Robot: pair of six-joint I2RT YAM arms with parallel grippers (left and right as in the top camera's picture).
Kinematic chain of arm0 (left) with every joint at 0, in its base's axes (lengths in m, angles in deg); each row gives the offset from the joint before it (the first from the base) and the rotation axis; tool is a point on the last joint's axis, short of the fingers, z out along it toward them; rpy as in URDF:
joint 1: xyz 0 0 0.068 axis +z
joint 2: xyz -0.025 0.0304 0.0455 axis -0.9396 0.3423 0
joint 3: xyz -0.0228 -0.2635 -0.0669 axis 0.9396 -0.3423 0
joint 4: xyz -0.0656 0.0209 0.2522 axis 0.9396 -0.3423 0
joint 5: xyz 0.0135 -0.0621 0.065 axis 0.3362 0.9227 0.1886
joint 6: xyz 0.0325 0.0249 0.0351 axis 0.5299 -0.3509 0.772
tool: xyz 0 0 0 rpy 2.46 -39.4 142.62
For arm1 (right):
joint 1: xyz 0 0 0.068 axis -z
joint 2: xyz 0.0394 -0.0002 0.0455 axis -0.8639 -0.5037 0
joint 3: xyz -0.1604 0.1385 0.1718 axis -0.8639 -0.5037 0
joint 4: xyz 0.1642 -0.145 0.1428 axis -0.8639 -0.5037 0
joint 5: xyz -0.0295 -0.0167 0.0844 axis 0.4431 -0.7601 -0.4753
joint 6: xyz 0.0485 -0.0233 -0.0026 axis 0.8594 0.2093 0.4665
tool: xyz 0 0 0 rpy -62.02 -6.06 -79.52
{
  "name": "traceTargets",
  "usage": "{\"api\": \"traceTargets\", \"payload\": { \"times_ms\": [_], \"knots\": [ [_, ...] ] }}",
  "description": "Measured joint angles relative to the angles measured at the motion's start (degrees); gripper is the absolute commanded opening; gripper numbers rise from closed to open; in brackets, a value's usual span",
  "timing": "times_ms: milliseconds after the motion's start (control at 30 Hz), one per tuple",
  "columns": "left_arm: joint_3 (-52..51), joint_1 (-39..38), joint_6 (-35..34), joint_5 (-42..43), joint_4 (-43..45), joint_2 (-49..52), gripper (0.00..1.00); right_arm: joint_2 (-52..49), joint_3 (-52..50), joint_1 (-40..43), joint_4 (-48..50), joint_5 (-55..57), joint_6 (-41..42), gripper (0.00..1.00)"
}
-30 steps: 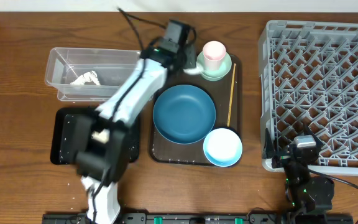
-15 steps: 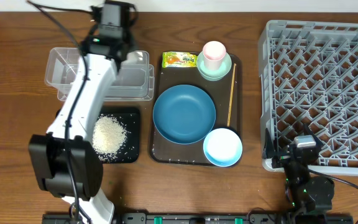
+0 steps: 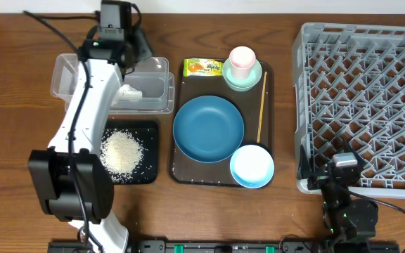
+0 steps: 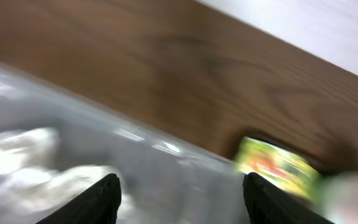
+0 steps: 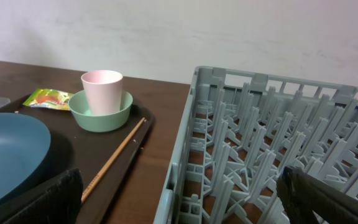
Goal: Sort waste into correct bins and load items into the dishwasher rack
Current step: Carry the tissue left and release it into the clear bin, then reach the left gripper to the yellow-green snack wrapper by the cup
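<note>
My left gripper [image 3: 136,48] hangs open over the back of the clear tub [image 3: 153,102]; in the left wrist view its fingers [image 4: 98,200] stand apart with nothing between them. A white tissue wad [image 3: 131,93] lies in the tub below, blurred in the wrist view [image 4: 23,165]. Rice [image 3: 121,151] is piled on the black tray [image 3: 150,172]. The green-and-yellow wrapper [image 3: 202,67] lies on the brown tray beside the pink cup [image 3: 241,60], which stands in the mint dish [image 3: 245,79]. My right gripper [image 5: 179,205] is open at the grey rack's [image 3: 364,105] front edge.
The brown serving tray [image 3: 178,172] holds the dark blue bowl [image 3: 208,128], the light blue bowl [image 3: 252,166] and the wooden stick [image 3: 261,105]. My left arm [image 3: 83,133] stretches across the black tray and the tub. The right arm's base [image 3: 346,211] sits in front of the rack.
My left arm swung left from the brown tray's back to the clear tub and its jaws opened. A tissue wad now lies in the tub. The right arm has not moved.
</note>
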Motion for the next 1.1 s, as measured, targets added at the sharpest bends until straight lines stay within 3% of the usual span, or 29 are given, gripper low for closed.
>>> {"api": "traceTargets", "payload": {
  "times_ms": [100, 367, 633, 800, 1100],
  "knots": [
    [0.0, -3.5, 1.5, 3.8, 2.7, 0.0, 0.65, 0.0, 0.0, 0.0, 0.0, 0.0, 0.0, 0.99],
    [0.0, -12.1, 1.2, 4.4, 14.9, 2.1, 0.66, 0.0, 0.0, 0.0, 0.0, 0.0, 0.0, 0.99],
    [0.0, -12.7, 1.2, 3.2, 25.3, 13.8, 0.66, 0.0, 0.0, 0.0, 0.0, 0.0, 0.0, 0.99],
    [-0.2, -12.7, -1.8, 2.1, 29.9, 20.7, 0.74, 0.0, 0.0, 0.0, 0.0, 0.0, 0.0, 0.99],
    [-0.2, -12.7, -8.4, 1.5, 33.9, 22.4, 0.79, 0.0, 0.0, 0.0, 0.0, 0.0, 0.0, 0.99]
  ]
}}
